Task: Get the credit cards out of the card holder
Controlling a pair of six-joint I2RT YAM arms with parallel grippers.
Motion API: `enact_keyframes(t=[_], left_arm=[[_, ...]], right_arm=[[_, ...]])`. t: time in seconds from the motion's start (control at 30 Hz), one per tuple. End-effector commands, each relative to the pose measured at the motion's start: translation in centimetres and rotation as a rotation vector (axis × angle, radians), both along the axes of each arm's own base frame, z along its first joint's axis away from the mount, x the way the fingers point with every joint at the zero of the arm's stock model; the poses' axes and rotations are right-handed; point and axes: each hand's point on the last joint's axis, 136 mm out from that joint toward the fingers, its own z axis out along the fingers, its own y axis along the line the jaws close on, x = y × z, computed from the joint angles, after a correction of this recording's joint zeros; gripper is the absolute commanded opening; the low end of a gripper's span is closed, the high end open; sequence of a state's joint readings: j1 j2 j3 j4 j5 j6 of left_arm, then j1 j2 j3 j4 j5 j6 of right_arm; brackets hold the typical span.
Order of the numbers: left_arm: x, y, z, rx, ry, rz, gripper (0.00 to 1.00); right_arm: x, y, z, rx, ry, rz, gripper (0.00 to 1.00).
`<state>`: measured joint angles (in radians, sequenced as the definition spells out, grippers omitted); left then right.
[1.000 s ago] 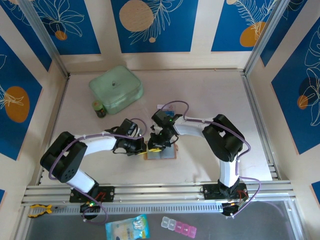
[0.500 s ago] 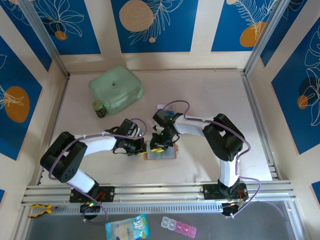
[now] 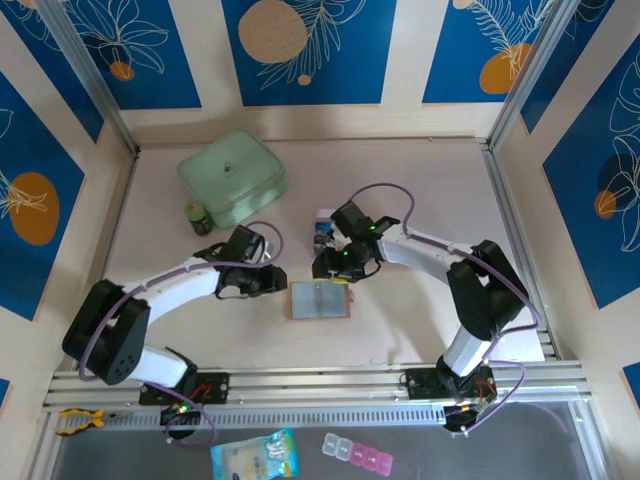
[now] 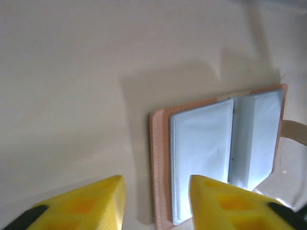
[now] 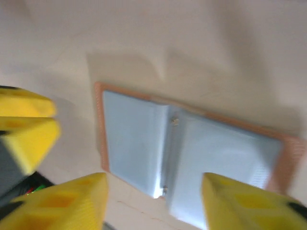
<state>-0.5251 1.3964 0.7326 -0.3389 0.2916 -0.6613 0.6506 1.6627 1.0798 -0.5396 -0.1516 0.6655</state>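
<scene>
Yellow-handled tool (image 3: 79, 420): lower left of the top view, on the ledge in front of the arm bases.
Mint-green case (image 3: 232, 177): upper left of the desk (image 3: 430, 200), closed, well apart from the right arm.
Small dark jar (image 3: 198, 218): just below the case's left corner, upright.
Left gripper (image 3: 277, 281): left of centre in the top view, just left of the card holder. In its wrist view the gripper (image 4: 154, 191) has its yellow fingers (image 4: 84, 203) apart with nothing clamped, and the holder's tan left edge lies below the gap.
Printed packet (image 3: 255, 455): bottom edge, left of centre.
Card holder (image 3: 320, 300): centre of the top view, lying open and flat on the desk, between and a little below the two grippers. Both wrist views show its grey pockets (image 4: 201, 153) facing up inside a tan-pink border (image 5: 192, 148); no dark card face shows in them.
Credit card (image 3: 321, 218): what looks like one, pale-edged, lies on the desk just above the right gripper, partly hidden.
Right gripper (image 3: 328, 262): just above the holder's top edge. In its wrist view the gripper (image 5: 153, 191) is spread apart and empty, over the open holder.
Pill box (image 3: 358, 455): bottom edge, right of the packet.
</scene>
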Motion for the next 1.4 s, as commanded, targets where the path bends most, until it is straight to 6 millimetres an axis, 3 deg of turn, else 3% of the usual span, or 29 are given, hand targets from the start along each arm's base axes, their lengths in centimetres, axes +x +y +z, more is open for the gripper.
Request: enact_keyframes(t=[0.0,0.1,0.13,0.27,0.5,0.6,0.67,0.8,0.97,1.1,1.27,1.37], left_arm=[[1.1,3.7,1.4,0.136,-0.073,0.049,0.59],[2.0,6.5,2.6,0.196,-0.145,0.111,0.98],[2.2,7.3,2.9,0.214,-0.163,0.128,1.0],[2.8,11.6,3.7,0.323,-0.224,0.204,1.0],[4.4,17.1,6.0,0.574,-0.452,0.28,1.0],[4.9,20.1,7.1,0.737,-0.534,0.327,1.0],[5.2,21.3,6.9,0.74,-0.549,0.374,0.99],[6.9,20.8,6.3,0.708,-0.641,0.331,1.0],[9.0,20.9,6.0,0.698,-0.82,0.352,0.99],[10.9,21.3,5.3,0.707,-0.881,0.363,0.99],[13.0,20.6,6.4,0.688,-1.009,0.342,0.99],[13.6,20.1,6.0,0.614,-1.012,0.314,0.99]], right_arm=[[0.9,-3.5,0.2,-0.057,-0.055,-0.056,0.78],[2.0,-5.9,0.7,-0.053,-0.094,-0.117,1.0],[2.4,-6.8,0.7,-0.059,-0.104,-0.136,0.99],[4.3,-10.8,0.9,-0.132,-0.174,-0.197,0.99],[9.3,-18.4,1.4,-0.278,-0.398,-0.341,0.99],[10.9,-20.7,2.3,-0.341,-0.551,-0.339,0.99],[11.8,-21.7,3.2,-0.383,-0.656,-0.321,0.99],[13.5,-22.9,4.0,-0.43,-0.853,-0.293,0.99],[15.1,-24.0,3.6,-0.394,-0.966,-0.337,0.99],[15.3,-24.4,3.4,-0.362,-1.04,-0.356,0.99],[15.5,-25.3,2.4,-0.306,-1.06,-0.39,0.99],[15.2,-24.8,2.4,-0.266,-1.062,-0.36,0.99]])
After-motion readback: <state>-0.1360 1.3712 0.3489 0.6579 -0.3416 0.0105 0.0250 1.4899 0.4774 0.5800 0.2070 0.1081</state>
